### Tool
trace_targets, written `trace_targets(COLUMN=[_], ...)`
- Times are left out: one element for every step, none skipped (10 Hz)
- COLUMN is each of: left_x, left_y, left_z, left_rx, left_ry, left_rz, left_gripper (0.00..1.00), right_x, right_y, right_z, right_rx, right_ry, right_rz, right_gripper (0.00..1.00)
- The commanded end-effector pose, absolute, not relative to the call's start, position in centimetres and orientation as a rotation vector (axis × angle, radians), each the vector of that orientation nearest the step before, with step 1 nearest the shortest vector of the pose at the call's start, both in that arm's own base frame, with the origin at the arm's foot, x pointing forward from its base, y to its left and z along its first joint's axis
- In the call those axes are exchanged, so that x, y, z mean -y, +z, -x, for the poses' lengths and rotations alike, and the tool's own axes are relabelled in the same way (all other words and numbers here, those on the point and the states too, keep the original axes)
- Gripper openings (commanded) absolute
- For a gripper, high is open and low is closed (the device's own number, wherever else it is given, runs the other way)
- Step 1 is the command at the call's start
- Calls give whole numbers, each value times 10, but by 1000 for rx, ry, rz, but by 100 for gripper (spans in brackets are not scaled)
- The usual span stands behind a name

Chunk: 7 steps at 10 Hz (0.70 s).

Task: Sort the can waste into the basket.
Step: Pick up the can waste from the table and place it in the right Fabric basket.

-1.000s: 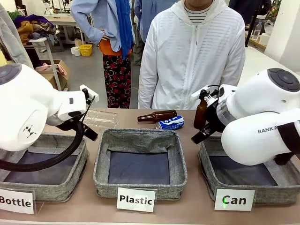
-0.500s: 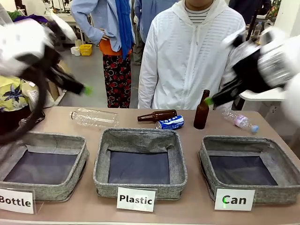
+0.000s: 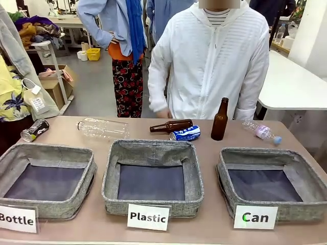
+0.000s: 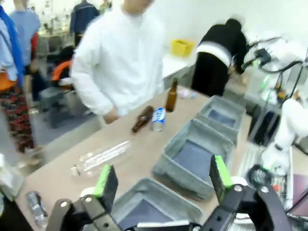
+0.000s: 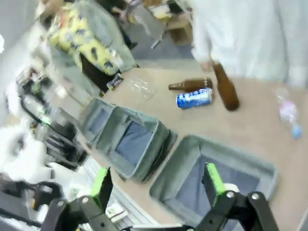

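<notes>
Grey fabric Can basket [image 3: 271, 153]: dark base bare. Laid sideways outside: blue-white can [image 3: 185, 133], black can [image 3: 34, 129]. Jaws held apart: left gripper [image 4: 162, 177], right gripper [image 5: 157, 184].

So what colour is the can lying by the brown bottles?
Blue and white can, clearest in the front view.

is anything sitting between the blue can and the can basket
Partly. The upright brown bottle stands just right of the blue can, near the far left corner of the Can basket, so a low slide would likely clip it. Lifted over, nothing visible blocks the way.
</notes>
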State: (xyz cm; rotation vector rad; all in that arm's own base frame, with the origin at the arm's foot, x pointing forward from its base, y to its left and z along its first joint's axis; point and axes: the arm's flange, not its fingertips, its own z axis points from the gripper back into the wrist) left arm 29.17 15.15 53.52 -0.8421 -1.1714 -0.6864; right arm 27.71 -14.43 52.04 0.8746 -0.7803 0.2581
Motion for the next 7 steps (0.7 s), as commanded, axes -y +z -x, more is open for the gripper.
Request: trace_targets(left_x=[-182,-188,-186,-170,-233,-233,-233], left_y=[429,409,398,396,407,407,407], left_z=[-255,-261,-257,-261,-269,-269,-269], left_rx=[1098,1080,1055,1020,1113,1113,1113], left_ry=[-494,-407,-323,-291,-396,-396,-396], left_rz=[1032,1089,1092,1042,1122,1122,1122], left_gripper=[100,100,100,100,100,100,100], right_x=[171,184,182,206,206,206,206], right_y=[469,460,455,468,468,468,468], right_z=[-268,-270,-275,-263,-263,-263,-263], right_rx=[749,762,738,734,734,734,734], right_ry=[-48,-102,-125,-22,-22,-22,-22], right_rz=[-982,-1008,-1005,-989,-989,-989,-989], right_gripper=[100,100,100,100,100,100,100])
